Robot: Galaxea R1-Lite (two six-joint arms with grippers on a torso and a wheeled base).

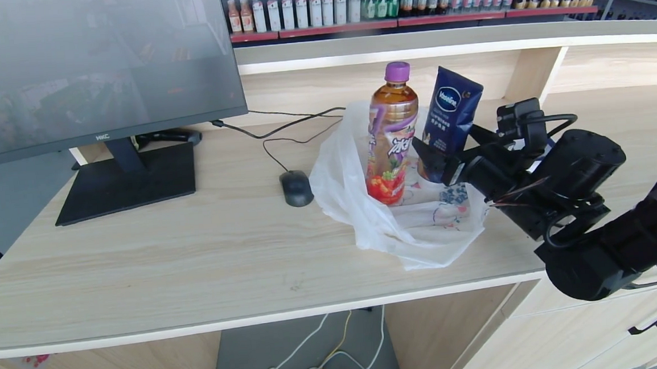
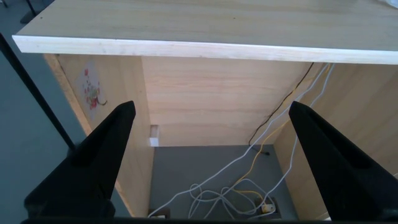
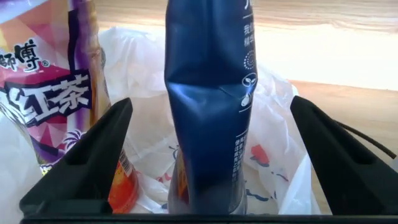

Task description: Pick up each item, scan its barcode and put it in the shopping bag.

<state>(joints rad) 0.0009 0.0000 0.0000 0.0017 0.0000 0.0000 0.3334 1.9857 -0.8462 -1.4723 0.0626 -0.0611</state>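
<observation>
My right gripper (image 3: 211, 102), jaws wide, straddles the dark-blue soft plastic tube (image 1: 450, 111) in the white plastic shopping bag (image 1: 417, 236) (light, squashy, likely slick); I'd pinch mid-body.

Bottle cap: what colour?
Purple; the cap shows best in the head view.

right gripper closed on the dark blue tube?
No: the right gripper is open, its fingers standing clear of the dark blue plastic tube on both sides.
</observation>
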